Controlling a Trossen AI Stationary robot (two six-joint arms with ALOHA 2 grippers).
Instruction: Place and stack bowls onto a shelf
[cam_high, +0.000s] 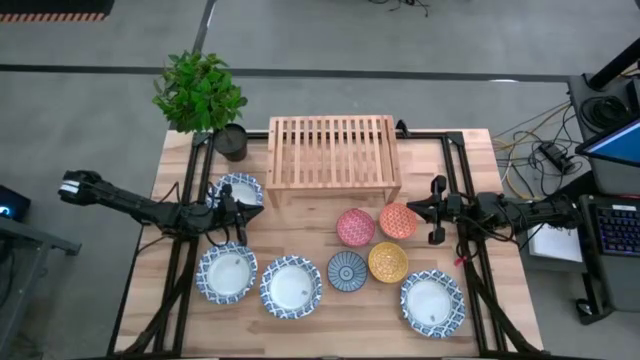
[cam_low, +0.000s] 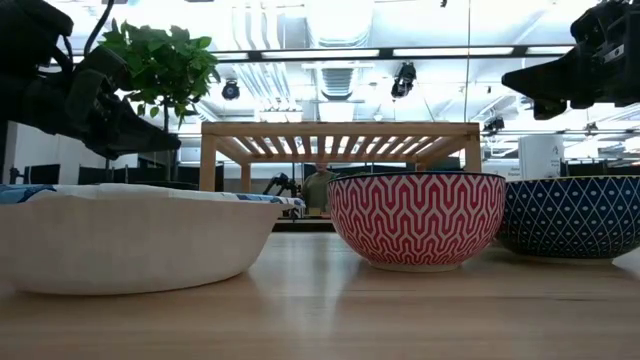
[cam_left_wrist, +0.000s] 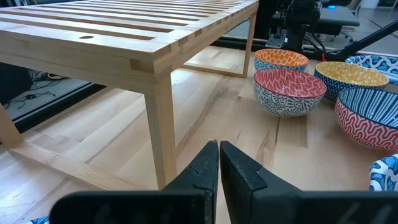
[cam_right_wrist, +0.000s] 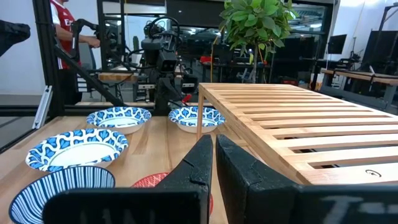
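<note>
The light-wood shelf (cam_high: 335, 155) stands on its legs at the table's far middle, its slatted top bare. Several small patterned bowls sit in front of it: pink (cam_high: 355, 227), orange (cam_high: 397, 220), dark blue-grey (cam_high: 347, 271) and yellow (cam_high: 387, 262). Several wide blue-rimmed bowls rest on the table, among them ones at the left (cam_high: 238, 190) and near right (cam_high: 432, 302). My left gripper (cam_high: 243, 213) hovers shut beside the left wide bowl, pointing at the shelf's leg (cam_left_wrist: 163, 118). My right gripper (cam_high: 432, 210) hovers shut, right of the orange bowl. Both hold nothing.
A potted plant (cam_high: 205, 95) in a dark pot (cam_high: 231, 141) stands at the table's far left corner, beside the shelf. Dark frame rails (cam_high: 180, 260) run along the table's left and right sides. A person (cam_right_wrist: 62, 28) stands in the room beyond the table.
</note>
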